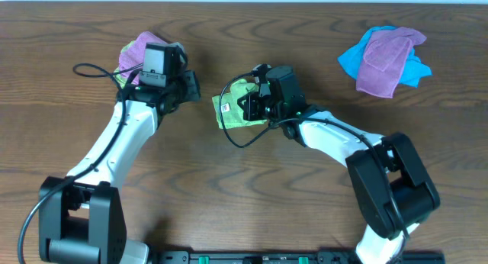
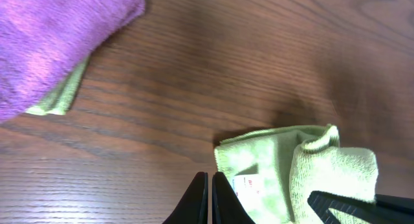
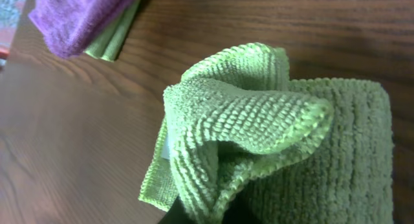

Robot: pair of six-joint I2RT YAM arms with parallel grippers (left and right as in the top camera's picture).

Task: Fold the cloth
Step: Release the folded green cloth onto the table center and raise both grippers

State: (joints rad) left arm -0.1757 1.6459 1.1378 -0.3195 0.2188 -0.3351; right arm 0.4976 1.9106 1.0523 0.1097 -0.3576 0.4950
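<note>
Cloth [image 3: 272, 114] lies bunched at the middle of the table [image 1: 252, 195] — my right gripper [image 1: 252, 104] clamped on a raised fold, my left gripper [image 2: 208, 185] closed on nothing. This lumpy pinch could slip, or drag layers crooked.

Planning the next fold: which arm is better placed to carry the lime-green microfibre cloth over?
Right: the right fingers sit on the lime-green microfibre cloth, a fold bunched at them. The left fingers are shut, empty, off it near a purple towel.

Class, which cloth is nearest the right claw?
The lime-green cloth, directly under the right claw; the purple cloths and blue cloth lie farther off.
</note>
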